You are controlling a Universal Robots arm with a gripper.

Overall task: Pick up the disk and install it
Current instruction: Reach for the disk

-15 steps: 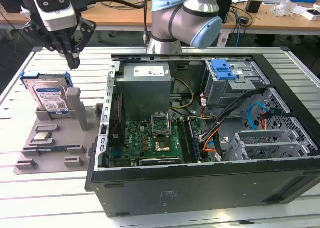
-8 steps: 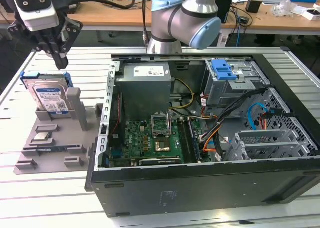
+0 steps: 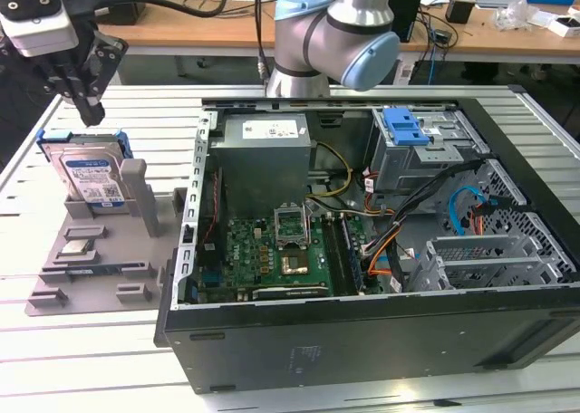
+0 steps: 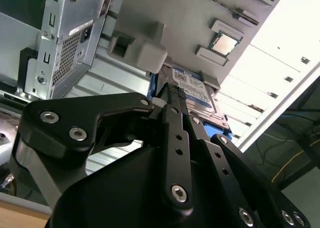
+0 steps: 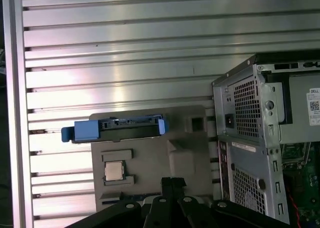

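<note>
One disk (image 3: 91, 173) leans in one gray holder (image 3: 136, 245), one chip (image 3: 78, 247) beside it; near the disk, jaws clenched, empty.

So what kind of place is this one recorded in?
Probably a robotics lab or workshop: an open computer case on a slatted metal table, a grey fixture holding the disk, and cluttered desks with cables behind.
</note>
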